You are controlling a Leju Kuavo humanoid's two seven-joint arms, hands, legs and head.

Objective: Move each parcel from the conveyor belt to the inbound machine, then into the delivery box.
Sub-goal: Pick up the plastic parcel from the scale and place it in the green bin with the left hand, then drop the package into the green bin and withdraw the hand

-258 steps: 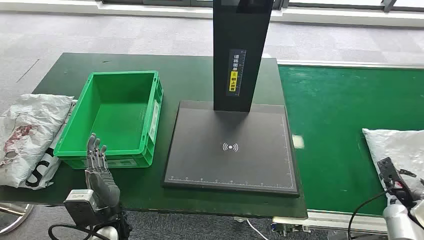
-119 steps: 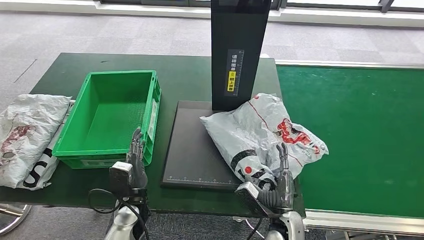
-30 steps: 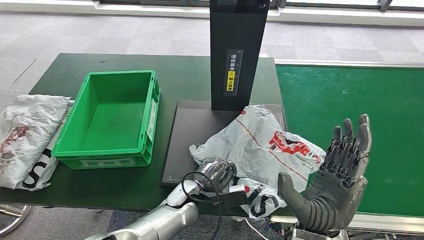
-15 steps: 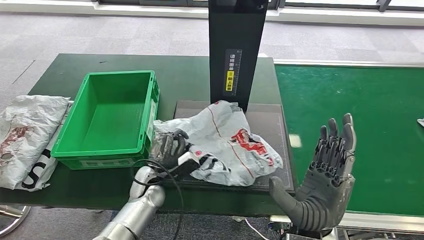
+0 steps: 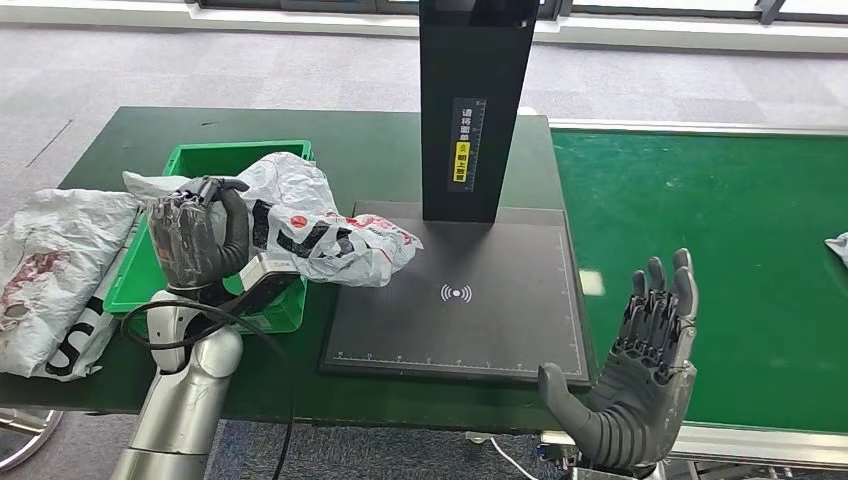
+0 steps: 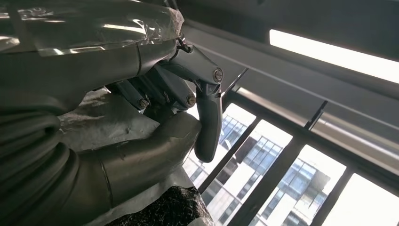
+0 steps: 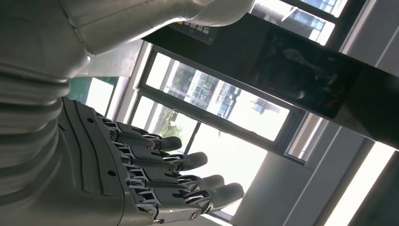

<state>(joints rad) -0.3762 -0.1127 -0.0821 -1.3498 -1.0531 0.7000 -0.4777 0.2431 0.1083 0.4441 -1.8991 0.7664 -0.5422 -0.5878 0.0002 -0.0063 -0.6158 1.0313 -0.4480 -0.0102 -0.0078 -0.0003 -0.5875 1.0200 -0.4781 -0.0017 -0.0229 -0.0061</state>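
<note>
My left hand point(image 5: 195, 240) grips a crumpled white plastic parcel point(image 5: 310, 225) with red and black print and holds it in the air over the green delivery box point(image 5: 215, 160); the parcel's tail hangs toward the black inbound machine's plate point(image 5: 455, 295). In the left wrist view the fingers point(image 6: 207, 117) curl around the grey parcel film point(image 6: 103, 122). My right hand point(image 5: 640, 375) is raised at the table's front edge, fingers spread and upright, holding nothing; the right wrist view shows the same hand point(image 7: 141, 174) with its fingers apart. The green conveyor belt point(image 5: 720, 230) lies on the right.
The machine's black upright column point(image 5: 470, 110) stands behind the plate. Another white parcel point(image 5: 55, 270) lies on the table, left of the box. A white parcel corner point(image 5: 838, 245) shows at the belt's right edge. Grey carpet surrounds the table.
My left hand has lifted the parcel off the machine's plate and carried it left, up over the green box. My right hand has risen, still spread.
</note>
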